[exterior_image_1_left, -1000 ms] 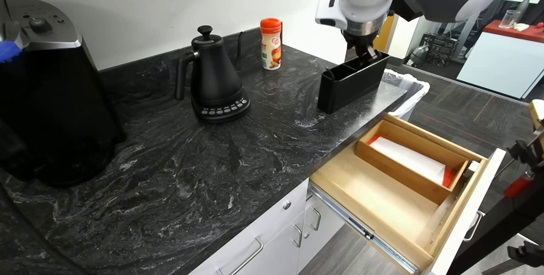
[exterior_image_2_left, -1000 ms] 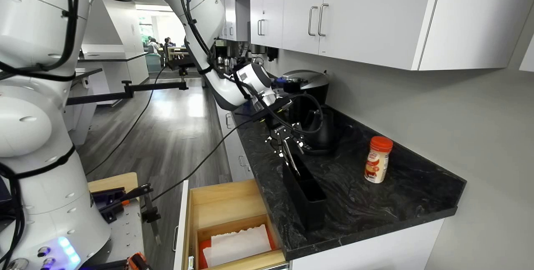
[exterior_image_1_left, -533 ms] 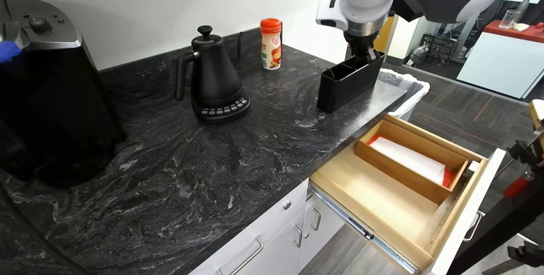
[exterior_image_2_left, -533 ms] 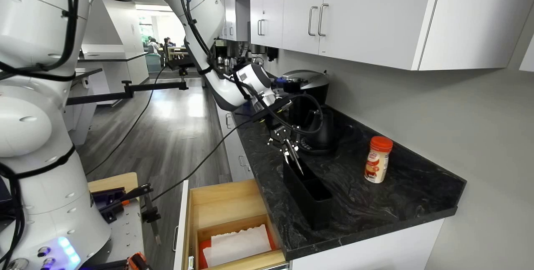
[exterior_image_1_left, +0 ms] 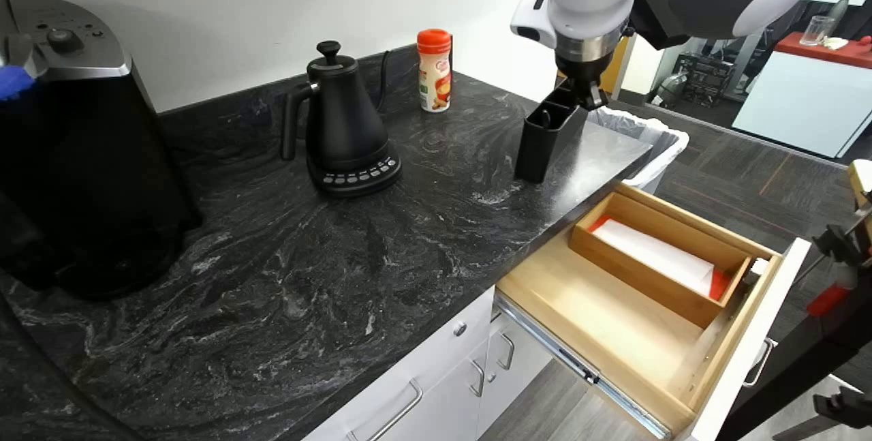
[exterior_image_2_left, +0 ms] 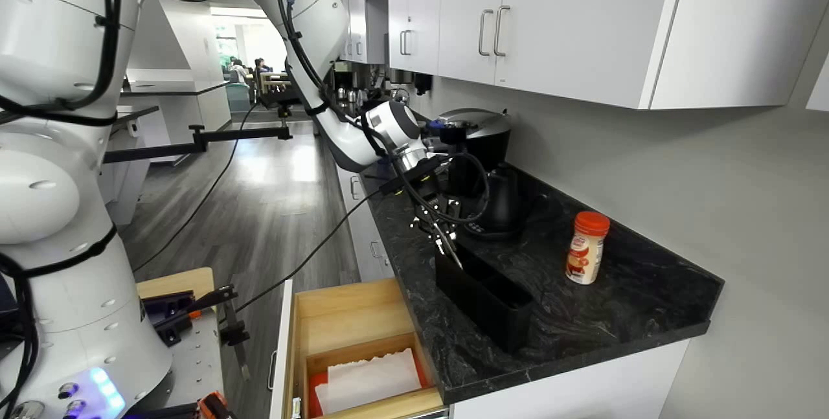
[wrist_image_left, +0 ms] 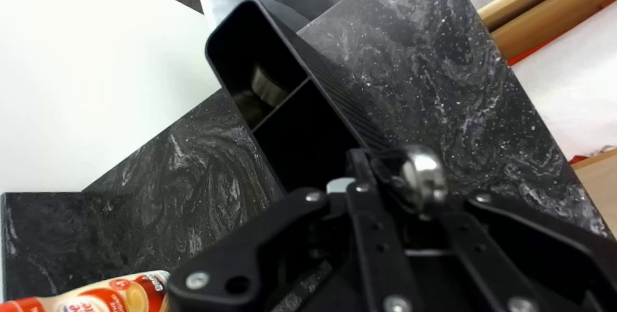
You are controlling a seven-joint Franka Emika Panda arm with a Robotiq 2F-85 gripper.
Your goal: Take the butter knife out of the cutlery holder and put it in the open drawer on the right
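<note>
Your counter [exterior_image_1_left: 306,270] is that dark, swirly marble-look slab. Below its front edge you've got the open drawer [exterior_image_1_left: 599,298] sticking out, and up top there's the black and silver coffee machine [exterior_image_1_left: 88,168]. Inside the drawer sits a wooden divider tray [exterior_image_1_left: 640,277] with white paper [exterior_image_1_left: 654,253] over something red. Next size down is your black kettle [exterior_image_1_left: 344,120], then the cutlery holder [exterior_image_2_left: 482,309], near the front edge in both exterior views, and the creamer bottle [exterior_image_2_left: 586,250], well apart from it. Your tool [wrist_image_left: 390,169] is right over one end of the holder, fingers close together; can't tell if there's a handle between them. In an exterior view, slim silvery cutlery [exterior_image_2_left: 453,254] slants from there into the holder, and the wrist view has a shiny rounded metal end [wrist_image_left: 426,177] by the fingertips. Which piece is the butter knife, tbh, I can't tell.
</note>
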